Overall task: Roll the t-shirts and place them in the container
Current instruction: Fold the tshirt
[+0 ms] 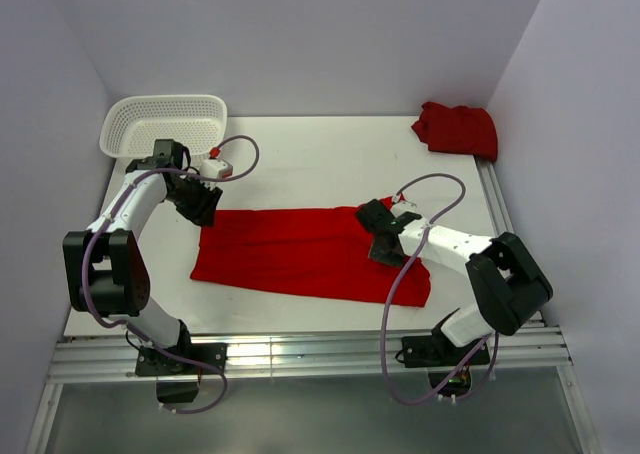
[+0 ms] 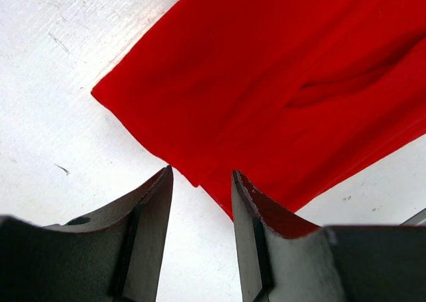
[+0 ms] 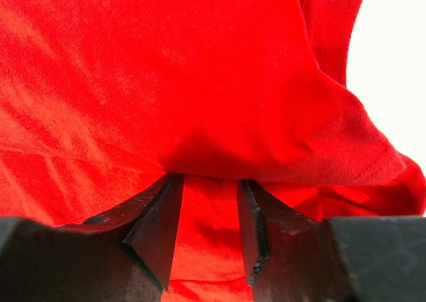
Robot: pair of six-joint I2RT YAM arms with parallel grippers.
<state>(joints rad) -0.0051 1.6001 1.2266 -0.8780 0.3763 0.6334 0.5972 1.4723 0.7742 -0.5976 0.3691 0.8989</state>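
Left wrist view, item 1: left gripper (image 2: 201,182). Fingers parted by a narrow gap, nothing held between them. Tips point down at the white table (image 2: 53,116), right at the hem of the spread t-shirt (image 2: 279,82). The red cloth runs away from the tips toward the far right, and one shirt corner lies to their left.

Right wrist view, item 2: right gripper (image 3: 210,185). Fingers parted about as far as the left pair. Red cloth fills the gap and a raised fold of the spread t-shirt (image 3: 200,82) lies across both tips; whether any cloth is pinched cannot be told.

Top external view, item 3: spread t-shirt (image 1: 300,254). Laid flat as a long band across the near middle of the table (image 1: 320,164), left gripper (image 1: 205,212) at its far-left corner, right gripper (image 1: 378,229) on its right part.

Item 4: crumpled t-shirt (image 1: 455,129). Bunched at the far right corner, well apart from both grippers.

Item 5: white mesh basket (image 1: 165,124). At the far left corner.
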